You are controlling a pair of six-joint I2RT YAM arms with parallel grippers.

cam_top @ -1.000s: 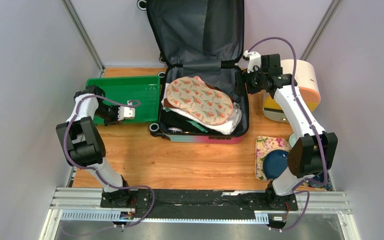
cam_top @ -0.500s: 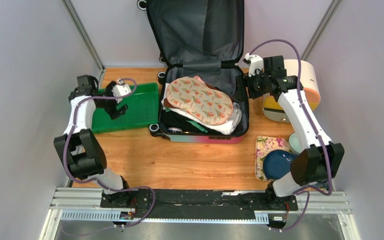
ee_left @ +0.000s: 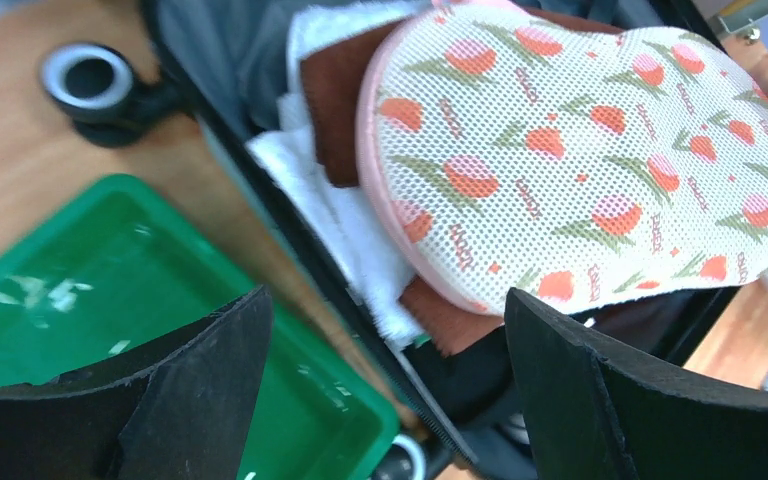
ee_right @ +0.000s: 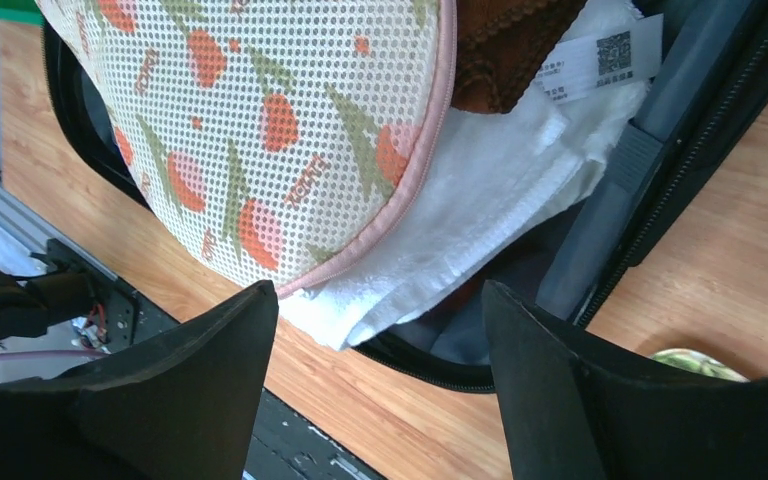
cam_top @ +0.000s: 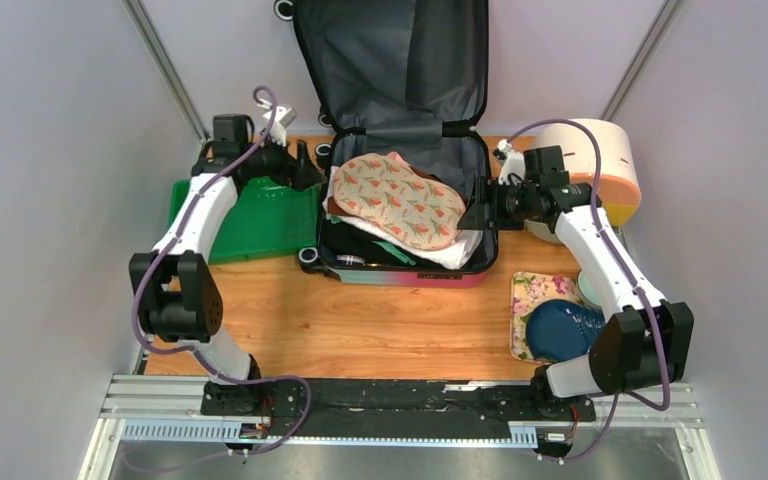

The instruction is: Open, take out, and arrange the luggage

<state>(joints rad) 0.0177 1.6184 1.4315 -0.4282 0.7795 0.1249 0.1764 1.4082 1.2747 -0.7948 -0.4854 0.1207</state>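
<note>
- Right wrist view: white tag [ee_right: 600, 62] beside the brown cloth [ee_right: 505, 40] carries a QR code and fine print, too small to read.
- On the mesh pouch [ee_left: 600, 150], tulip print, a small word repeats between the flowers; not legible.
- Child's luggage [cam_top: 390, 70] lies open on the table [cam_top: 360, 320], between the two tools, lid swung back.
- Jaws of the left tool [cam_top: 303, 165] stand wide apart, empty, over the case's left rim; green tray [ee_left: 110, 290] under one finger.
- Jaws of the right tool [cam_top: 482, 210] also stand wide, empty, at the right rim; white towel [ee_right: 480, 210] just ahead.
- Lid cut off at the top view's edge; dark items under the pouch hard to make out.
</note>
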